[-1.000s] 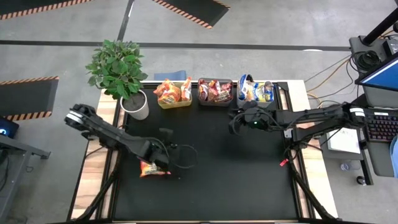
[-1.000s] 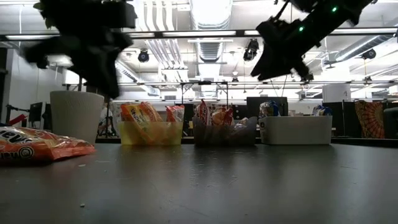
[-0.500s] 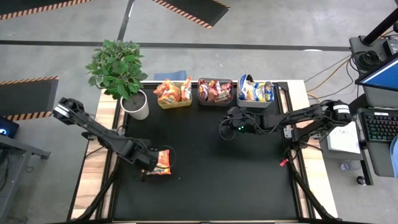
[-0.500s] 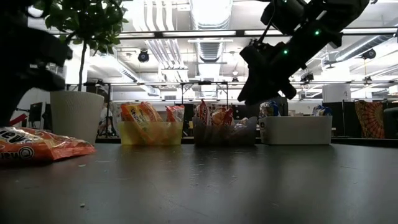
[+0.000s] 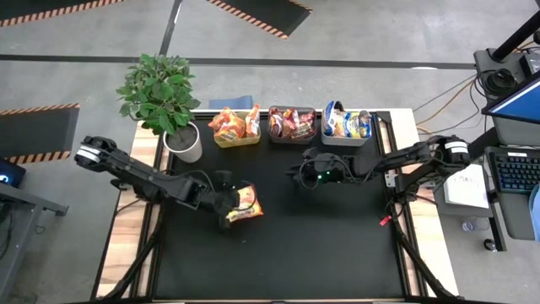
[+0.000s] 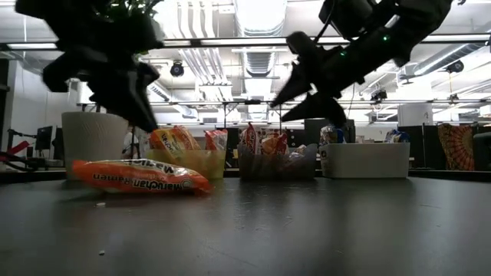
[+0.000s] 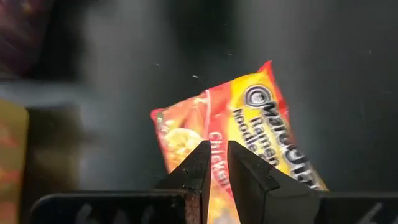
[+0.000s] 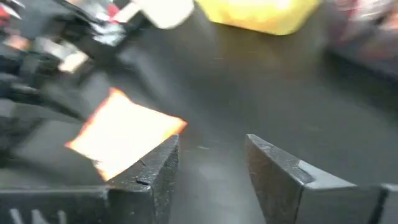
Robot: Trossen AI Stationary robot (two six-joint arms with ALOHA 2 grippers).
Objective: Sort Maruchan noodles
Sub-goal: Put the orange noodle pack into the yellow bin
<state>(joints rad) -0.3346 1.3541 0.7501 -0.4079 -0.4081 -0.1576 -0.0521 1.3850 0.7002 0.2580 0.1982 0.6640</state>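
One orange Maruchan noodle packet (image 5: pixel 245 205) is left of the table's middle, with my left gripper (image 5: pixel 228 205) just above it. It also shows in the low view as packet (image 6: pixel 142 176) and, blurred, in the right wrist view as packet (image 8: pixel 124 134). My right gripper (image 5: pixel 294 174) hangs open above the table's middle, right of the packet, touching nothing. Along the far edge, more packets stand in a yellow bin (image 5: pixel 236 139), a dark bin (image 5: pixel 292 137) and a pale bin (image 5: pixel 346 135). My left gripper (image 7: pixel 216 152) has nothing in the narrow slit between its two fingers, above the packet. The fingers slant down from the table's left. The packet lies about level on the table.
A potted plant (image 5: pixel 160 93) in a white pot (image 5: pixel 184 145) stands at the far left corner, close to the yellow bin. The black mat (image 5: pixel 337 245) spreads bare toward the near and right sides. A monitor and keyboard (image 5: pixel 515 169) sit off the table's right.
My left gripper and the orange packet have gone from the near left toward the table's middle and far edge, and the packet has turned about. My right gripper has sunk and gone toward the table's left, tipping downward, and its fingers have spread wider.
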